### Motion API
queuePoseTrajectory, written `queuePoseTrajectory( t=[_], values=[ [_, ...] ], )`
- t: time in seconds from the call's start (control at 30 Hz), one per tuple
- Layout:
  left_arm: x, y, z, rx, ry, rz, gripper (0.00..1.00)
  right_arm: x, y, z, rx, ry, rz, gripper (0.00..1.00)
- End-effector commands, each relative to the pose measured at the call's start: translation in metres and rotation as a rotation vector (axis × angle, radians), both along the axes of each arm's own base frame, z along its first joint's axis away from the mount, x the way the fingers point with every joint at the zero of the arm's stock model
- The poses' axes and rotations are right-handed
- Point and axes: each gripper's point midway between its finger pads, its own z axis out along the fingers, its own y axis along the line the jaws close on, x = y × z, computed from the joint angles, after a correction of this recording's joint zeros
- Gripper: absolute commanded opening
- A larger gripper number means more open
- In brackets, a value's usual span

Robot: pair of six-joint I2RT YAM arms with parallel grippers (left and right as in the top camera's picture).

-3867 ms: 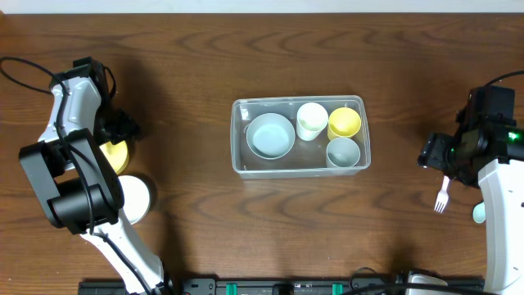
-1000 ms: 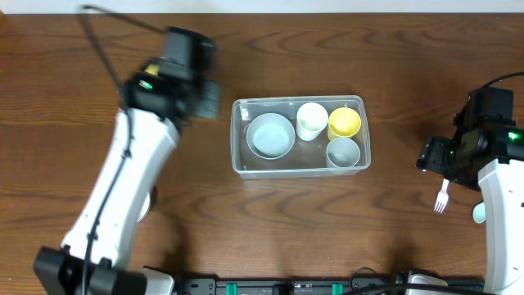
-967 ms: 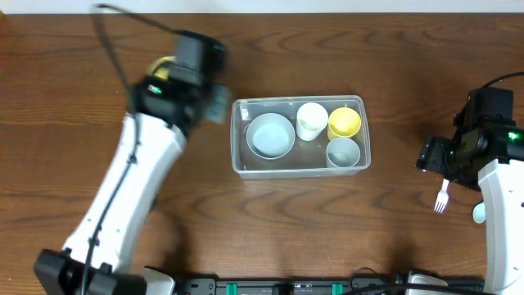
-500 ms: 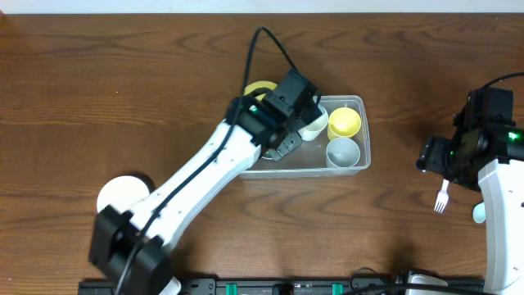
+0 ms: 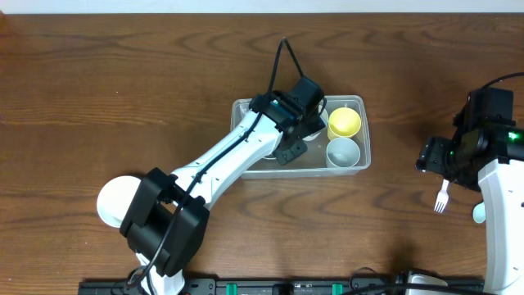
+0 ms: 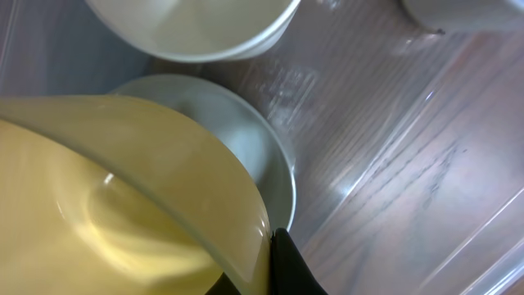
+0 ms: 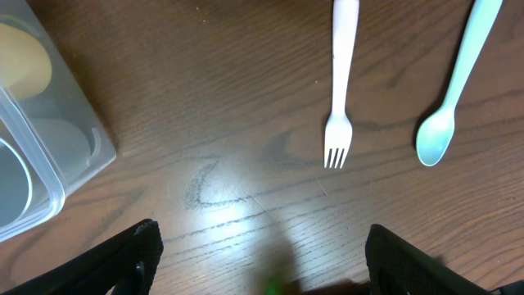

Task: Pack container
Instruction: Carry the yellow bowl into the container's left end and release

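The clear container sits mid-table with a yellow cup and a grey cup inside. My left gripper reaches into its left half, and the arm hides what lies beneath it in the overhead view. In the left wrist view the left gripper is shut on the rim of a yellow bowl, tilted just above a pale grey bowl on the container floor, with a white cup beyond. My right gripper hovers open over bare table, nothing between its fingers.
A white fork and a light blue spoon lie on the table by the right arm, also seen overhead as the fork and spoon. A white bowl sits near the left front. The container corner shows at the right wrist view's left.
The left arm swung from the table's left side to the container, carrying the yellow bowl, and now sits deeper inside over the grey bowl. The right arm has not moved.
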Motion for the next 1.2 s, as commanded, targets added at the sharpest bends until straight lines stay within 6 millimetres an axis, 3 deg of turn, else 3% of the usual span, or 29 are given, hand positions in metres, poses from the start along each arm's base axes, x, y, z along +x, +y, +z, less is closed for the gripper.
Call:
queuePoseTrajectory(
  t=[0.0,0.2,0.7,0.77,0.8,0.83,1.1,1.17],
  values=[
    [0.004,-0.002,0.004,-0.053,0.020,-0.003,0.06,0.000,-0.001,0.002,0.001,-0.005,0.008,0.81],
    [0.013,0.007,0.003,-0.066,0.021,0.032,0.06,-0.001,-0.001,0.002,0.001,-0.003,0.008,0.81],
    [0.012,0.010,0.001,-0.066,0.032,0.041,0.05,-0.001,-0.001,0.002,0.001,-0.003,0.008,0.81],
    [0.011,0.011,0.001,-0.062,0.037,0.041,0.14,-0.001,-0.001,0.002,0.001,-0.002,0.008,0.81],
    [0.010,0.012,0.000,-0.061,0.040,0.041,0.28,-0.001,-0.001,0.002,0.001,-0.002,0.008,0.81],
    [0.010,0.012,0.000,-0.059,0.041,0.041,0.34,-0.001,-0.001,0.002,0.001,-0.003,0.008,0.81],
    [0.010,0.012,0.000,-0.058,0.043,0.041,0.37,-0.001,-0.001,0.002,0.001,-0.003,0.008,0.81],
    [0.010,0.012,0.001,-0.059,0.041,0.041,0.30,-0.001,-0.001,0.002,0.001,-0.003,0.008,0.82]
  ],
)
